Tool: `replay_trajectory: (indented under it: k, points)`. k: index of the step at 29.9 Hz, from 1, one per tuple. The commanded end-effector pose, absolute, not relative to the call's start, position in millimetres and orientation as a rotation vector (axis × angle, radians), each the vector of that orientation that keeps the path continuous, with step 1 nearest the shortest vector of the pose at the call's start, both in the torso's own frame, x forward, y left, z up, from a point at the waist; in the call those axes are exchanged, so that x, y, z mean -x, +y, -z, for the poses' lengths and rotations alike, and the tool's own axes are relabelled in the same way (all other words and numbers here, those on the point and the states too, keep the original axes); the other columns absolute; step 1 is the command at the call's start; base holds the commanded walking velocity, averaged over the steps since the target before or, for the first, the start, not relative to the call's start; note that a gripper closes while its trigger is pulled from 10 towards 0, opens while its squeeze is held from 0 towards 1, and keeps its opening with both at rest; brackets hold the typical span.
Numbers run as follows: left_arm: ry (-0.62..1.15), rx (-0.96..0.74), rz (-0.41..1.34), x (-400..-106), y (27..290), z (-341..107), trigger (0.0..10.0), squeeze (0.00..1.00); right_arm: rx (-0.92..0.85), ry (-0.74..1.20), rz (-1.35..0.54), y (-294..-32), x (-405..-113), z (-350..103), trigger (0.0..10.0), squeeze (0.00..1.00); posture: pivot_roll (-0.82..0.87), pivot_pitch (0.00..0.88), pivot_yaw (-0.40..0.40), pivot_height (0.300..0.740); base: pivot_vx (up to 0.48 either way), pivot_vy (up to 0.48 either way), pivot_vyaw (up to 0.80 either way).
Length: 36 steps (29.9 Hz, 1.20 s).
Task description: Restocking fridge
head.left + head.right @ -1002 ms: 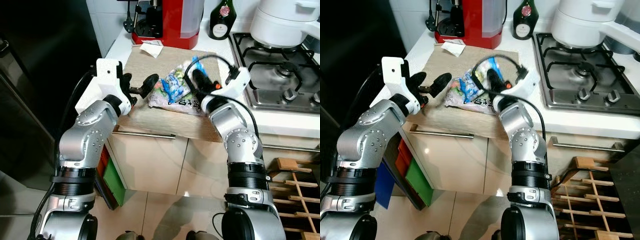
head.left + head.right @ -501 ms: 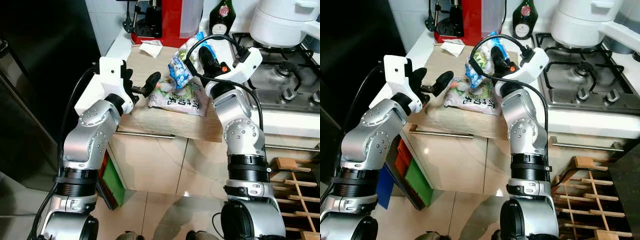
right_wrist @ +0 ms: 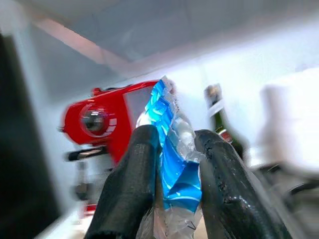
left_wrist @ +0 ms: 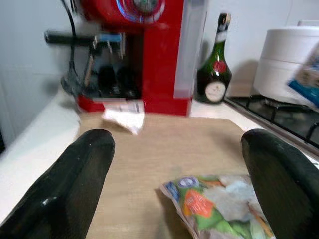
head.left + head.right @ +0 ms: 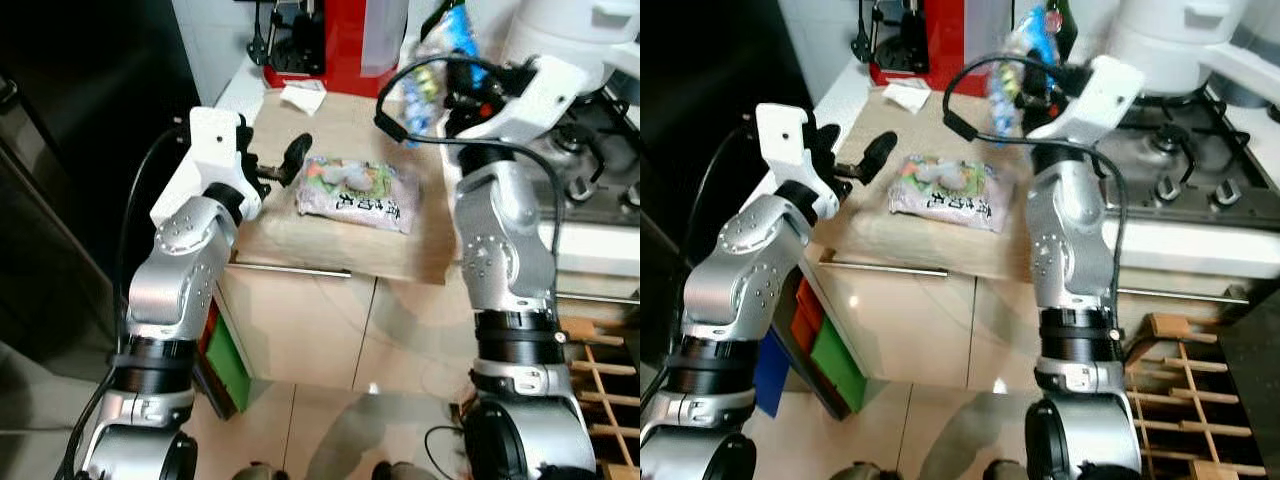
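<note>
**Restocking status: first bag lifted, second bag pending**

The dark fridge front stands at the left, closed as far as visible. The left gripper hovers at the left edge of the beige rectangular wooden board, fingers spread apart, holding nothing. A green-and-white plastic bag of frozen vegetables lies flat at the board's centre. The right gripper is raised above the board's far right corner, fingers clamped on a blue-and-clear crinkled plastic bag. Judged progress: early. Neither bag has reached the fridge; both transfers remain.
</note>
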<state>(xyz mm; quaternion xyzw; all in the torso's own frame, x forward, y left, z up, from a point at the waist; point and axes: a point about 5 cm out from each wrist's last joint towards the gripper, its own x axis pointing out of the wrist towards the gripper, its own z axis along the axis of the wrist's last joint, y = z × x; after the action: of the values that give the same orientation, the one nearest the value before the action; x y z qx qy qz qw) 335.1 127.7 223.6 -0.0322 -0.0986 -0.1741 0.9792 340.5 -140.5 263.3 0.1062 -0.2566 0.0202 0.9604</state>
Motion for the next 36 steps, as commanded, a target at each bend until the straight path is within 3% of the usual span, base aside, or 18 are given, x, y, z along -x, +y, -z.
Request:
replay_trajectory:
  k: [1, 7, 12, 18, 36]
  points:
    - [-0.263, 0.024, 0.349, -331, 125, -232, 10.0, 0.0, -0.128, -0.604, -0.027, -136, -333, -274, 0.0, 0.0, -0.08, 0.019, 0.058, 0.74, 0.0, 0.0, 0.0]
    - [-0.397, -0.024, 0.318, -328, 121, -248, 10.0, 0.0, 0.175, -0.699, 0.091, -140, -312, -259, 0.0, 0.0, -0.08, 0.013, 0.046, 0.74, 0.0, 0.0, 0.0]
    - [-0.423, -0.002, 0.285, -327, 122, -250, 10.0, 0.0, 0.26, -0.707, 0.177, -148, -305, -248, 0.0, 0.0, -0.09, 0.001, 0.036, 0.74, -0.049, 0.0, 0.0]
    - [-0.456, 0.046, 0.242, -327, 122, -251, 10.0, 0.0, 0.275, -0.65, 0.24, -161, -305, -233, 0.0, 0.0, -0.09, 0.0, 0.027, 0.74, -0.315, 0.0, 0.0]
    - [-0.462, 0.051, 0.249, -331, 118, -249, 10.0, 0.0, 0.266, -0.625, 0.173, -150, -311, -226, 0.0, 0.0, -0.1, 0.0, 0.031, 0.74, -0.377, 0.0, 0.0]
